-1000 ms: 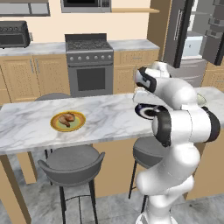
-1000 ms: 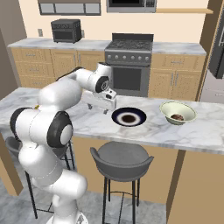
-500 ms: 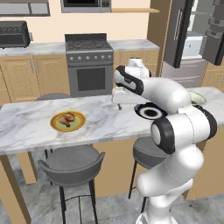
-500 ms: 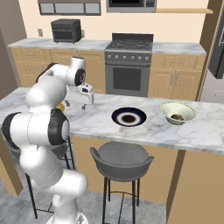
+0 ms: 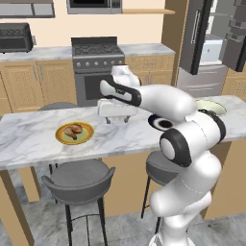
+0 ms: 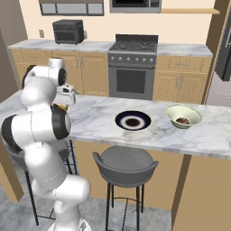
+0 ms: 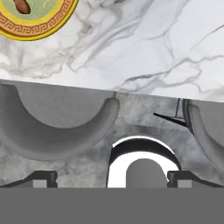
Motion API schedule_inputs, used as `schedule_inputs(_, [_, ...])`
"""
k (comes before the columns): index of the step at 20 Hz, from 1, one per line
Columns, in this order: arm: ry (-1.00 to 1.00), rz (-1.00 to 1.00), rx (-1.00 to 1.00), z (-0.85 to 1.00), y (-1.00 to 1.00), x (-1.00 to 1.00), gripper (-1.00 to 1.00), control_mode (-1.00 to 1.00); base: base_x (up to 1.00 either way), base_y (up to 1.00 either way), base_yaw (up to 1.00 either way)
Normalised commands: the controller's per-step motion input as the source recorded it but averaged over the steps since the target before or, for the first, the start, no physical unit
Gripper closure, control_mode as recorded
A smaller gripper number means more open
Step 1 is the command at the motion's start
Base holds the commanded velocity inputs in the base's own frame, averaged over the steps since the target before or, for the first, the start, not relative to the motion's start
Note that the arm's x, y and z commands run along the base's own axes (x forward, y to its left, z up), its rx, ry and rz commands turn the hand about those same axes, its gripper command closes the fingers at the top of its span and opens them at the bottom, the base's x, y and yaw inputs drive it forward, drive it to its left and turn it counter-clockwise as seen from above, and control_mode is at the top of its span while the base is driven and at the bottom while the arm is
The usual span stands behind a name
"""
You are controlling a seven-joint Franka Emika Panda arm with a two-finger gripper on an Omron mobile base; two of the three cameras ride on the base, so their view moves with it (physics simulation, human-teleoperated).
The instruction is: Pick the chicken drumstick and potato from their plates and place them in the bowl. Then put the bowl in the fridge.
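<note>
Across mid-frame you saw the veined marble counter (image 5: 29,139) carrying a round yellow plate (image 5: 74,133); the gripper (image 5: 115,118) hung spread apart.

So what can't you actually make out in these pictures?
- Chicken drumstick: hand view, cut off by the top edge.
- Yellow plate: right base view, mostly hidden behind the arm.
- Bowl: left base view, partly behind the arm, contents hidden.
- Fridge: left base view, cut off by the frame.

A glossy white arm (image 5: 192,139) of rounded, bulbous segments, joined by dark grey rings at each joint.
</note>
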Motion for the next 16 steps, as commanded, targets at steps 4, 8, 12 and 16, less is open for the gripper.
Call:
schedule_inputs(4, [0.00,0.04,0.00,-0.03,0.82,0.01,-1.00,-1.00,0.00,0.00,0.00])
schedule_inputs(8, [0.02,0.04,0.00,-0.14,0.66,0.00,-1.00,-1.00,0.00,0.00,0.00])
schedule_inputs(12, [0.00,0.04,0.00,-0.18,0.70,0.01,-1.00,-1.00,0.00,0.00,0.00])
schedule_inputs(16, [-0.08,0.01,0.00,-0.32,0.59,0.17,-1.00,-1.00,0.00,0.00,0.00])
